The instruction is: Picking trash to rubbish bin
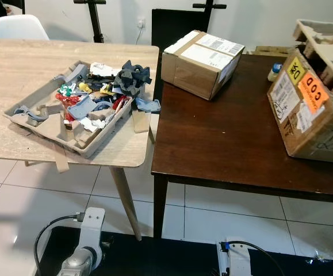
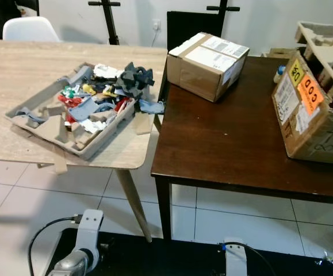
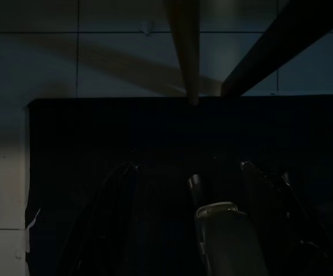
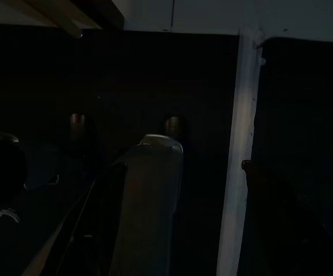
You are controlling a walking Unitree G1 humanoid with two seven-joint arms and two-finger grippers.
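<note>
White tiled floor (image 1: pixel 16 195), pale table (image 1: pixel 16 75) with trash tray (image 1: pixel 68 115) beside dark table (image 1: pixel 224 138); each tool's finger state unclear.

A silver left arm (image 1: pixel 85 247) is seen at lower left, looped by a black cable (image 1: pixel 48 233). At lower centre, a white-silver right arm (image 1: pixel 235 259) is trailed by another black cable.

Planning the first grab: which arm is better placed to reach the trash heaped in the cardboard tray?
Probably left. The cardboard tray of trash sits on the light table, on the robot's left, above the left arm; the right arm hangs below the dark table.
</note>
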